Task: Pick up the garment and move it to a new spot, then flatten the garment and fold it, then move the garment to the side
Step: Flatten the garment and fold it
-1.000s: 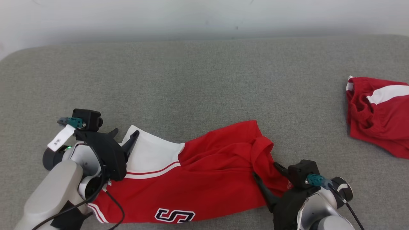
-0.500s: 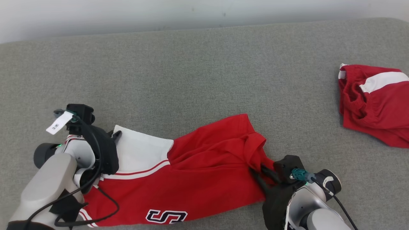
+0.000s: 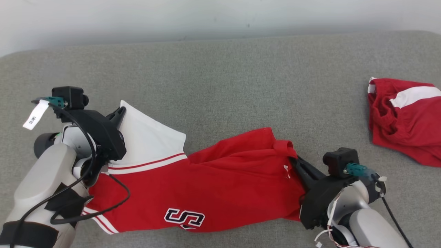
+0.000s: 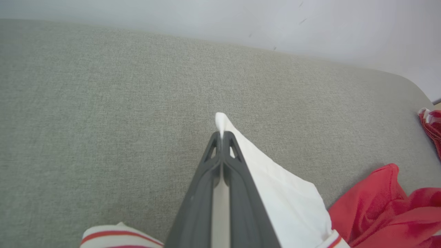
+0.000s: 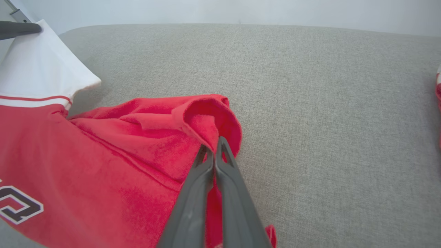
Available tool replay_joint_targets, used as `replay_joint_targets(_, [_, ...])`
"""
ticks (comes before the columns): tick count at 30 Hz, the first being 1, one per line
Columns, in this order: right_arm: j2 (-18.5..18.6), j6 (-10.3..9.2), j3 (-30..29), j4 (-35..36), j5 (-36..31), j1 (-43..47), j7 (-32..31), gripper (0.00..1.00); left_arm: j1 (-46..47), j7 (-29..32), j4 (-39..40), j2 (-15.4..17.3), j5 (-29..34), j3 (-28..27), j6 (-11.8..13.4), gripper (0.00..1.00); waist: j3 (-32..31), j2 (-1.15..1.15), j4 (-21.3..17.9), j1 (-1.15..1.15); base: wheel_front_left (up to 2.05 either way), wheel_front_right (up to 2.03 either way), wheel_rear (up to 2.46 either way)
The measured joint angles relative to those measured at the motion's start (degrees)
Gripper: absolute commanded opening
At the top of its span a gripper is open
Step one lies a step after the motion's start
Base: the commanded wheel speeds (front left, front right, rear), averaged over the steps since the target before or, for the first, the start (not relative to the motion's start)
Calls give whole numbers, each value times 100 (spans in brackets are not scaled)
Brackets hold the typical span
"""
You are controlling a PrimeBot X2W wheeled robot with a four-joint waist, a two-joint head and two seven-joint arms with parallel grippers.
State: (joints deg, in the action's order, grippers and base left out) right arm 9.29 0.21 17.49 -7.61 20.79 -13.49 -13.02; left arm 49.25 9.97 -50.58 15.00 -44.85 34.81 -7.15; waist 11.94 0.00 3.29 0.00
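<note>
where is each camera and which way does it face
Head view: from the head, down at the shirt; left gripper, right gripper and forearms show.
Left wrist view: from that wrist, along shut fingers pinching the white sleeve.
Right wrist view: along shut fingers pinching a red fold.
Shared: all show the shirt.

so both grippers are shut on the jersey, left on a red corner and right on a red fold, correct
Not quite: the left gripper is shut on a white corner of the jersey, as the left wrist view shows. The right gripper does hold a red fold.
</note>
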Motion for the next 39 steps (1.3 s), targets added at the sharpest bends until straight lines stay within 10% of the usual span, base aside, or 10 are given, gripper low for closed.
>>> replay_joint_targets(22, [23, 476, -898, 40, 1448, -681, 222, 0, 294, -1020, 857, 412, -405, 94, 0, 0, -680, -1, 133, -1, 0, 0, 0])
replay_joint_targets(32, [614, 628, -68, -583, 1415, -946, -1362, 0, -519, -102, 2268, 1099, -784, 1434, -1, 0, -637, -1, 135, -1, 0, 0, 0])
replay_joint_targets(39, [457, 586, 160, -1370, 1734, -2156, -2760, 0, -37, 624, 2358, 1547, -1568, 1304, -1, 0, -286, 0, 75, 0, 0, 0, 0])
